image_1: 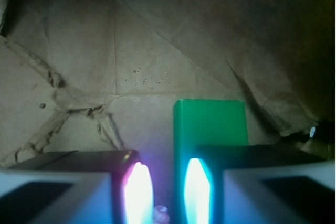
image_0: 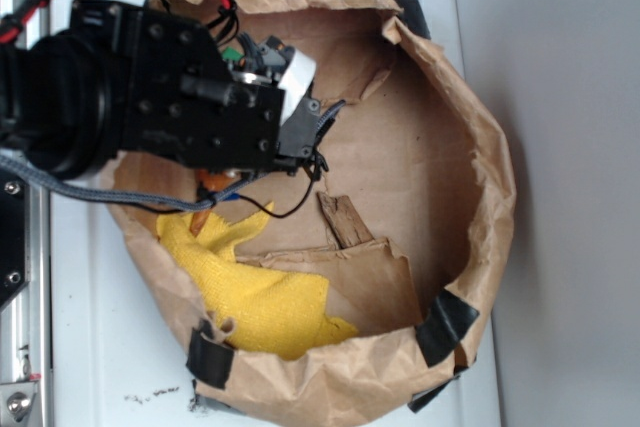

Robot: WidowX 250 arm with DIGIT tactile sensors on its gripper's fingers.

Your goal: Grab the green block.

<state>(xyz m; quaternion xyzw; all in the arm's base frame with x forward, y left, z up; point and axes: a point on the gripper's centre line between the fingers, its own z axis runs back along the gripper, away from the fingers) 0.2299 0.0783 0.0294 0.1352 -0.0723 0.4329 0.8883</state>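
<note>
Gripper low inside the paper-lined enclosure, green block not yet secured.

Exterior view, left to right: the black arm enters from the left edge, and its gripper (image_0: 300, 107) hangs over the upper left of the brown paper enclosure (image_0: 480, 147); a yellow cloth (image_0: 260, 297) lies bunched at lower left, and a torn cardboard scrap (image_0: 345, 219) sits near the centre. The block is hidden under the arm in this view. Wrist view: the left finger (image_1: 79, 182) sits over bare paper; the green block (image_1: 210, 121) lies flat, just ahead of and partly under the right finger (image_1: 252, 182). The jaws stand apart by a narrow gap, with nothing clamped between them. Assessment: approach is largely done; alignment over the block, closure and lift remain.
</note>
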